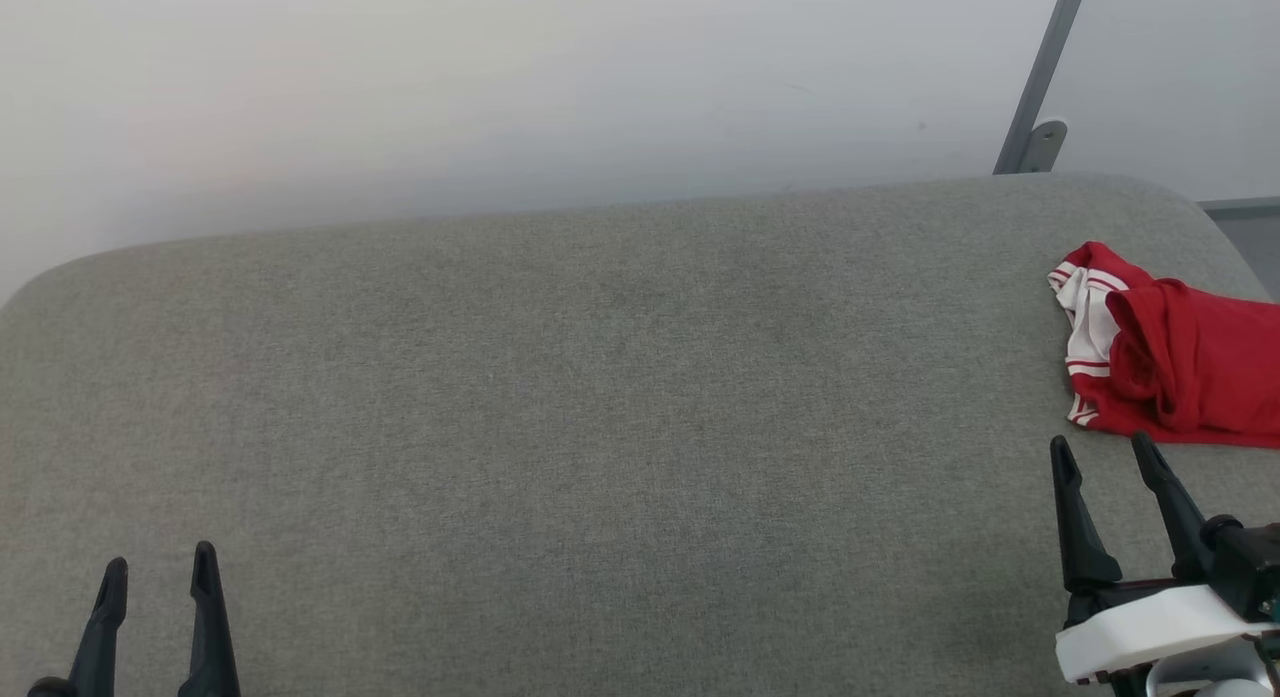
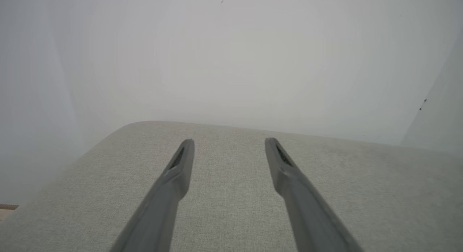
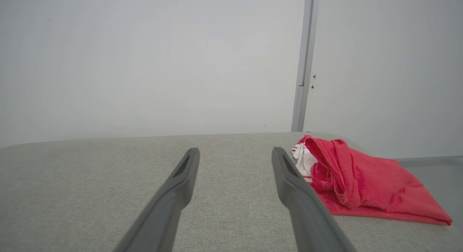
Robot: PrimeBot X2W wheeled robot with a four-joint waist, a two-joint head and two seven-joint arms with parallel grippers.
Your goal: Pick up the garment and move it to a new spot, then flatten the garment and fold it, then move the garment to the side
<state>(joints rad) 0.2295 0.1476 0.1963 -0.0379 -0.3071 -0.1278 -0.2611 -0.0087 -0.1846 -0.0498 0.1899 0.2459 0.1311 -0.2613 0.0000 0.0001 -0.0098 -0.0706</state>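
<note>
My two hands are both apart and empty. My left hand (image 1: pixel 160 559) stands over the near left part of the counter (image 1: pixel 600 377), the fingers spread with only grey fabric between them. My right hand (image 1: pixel 1100 440) stands over the near right part of the counter, also spread wide.

The garment (image 1: pixel 1190 357) lies loosely folded on the counter by its far right corner, red with a white part and striped trim turned toward the counter's middle. My right fingertips point at its near hem in the head view, but they hover well above the counter and do not touch the cloth.

The counter's far edge runs straight along a pale wall (image 1: pixel 500 77) and both far corners are rounded. From the garment to the counter's left end the whole surface is open grey fabric. A grey metal post (image 1: pixel 1040 77) rises behind the counter's far right corner.

The head view cuts off the garment on its right side. No lettering is readable in the folds. In the right wrist view my own finger covers a bit of the white part.
</note>
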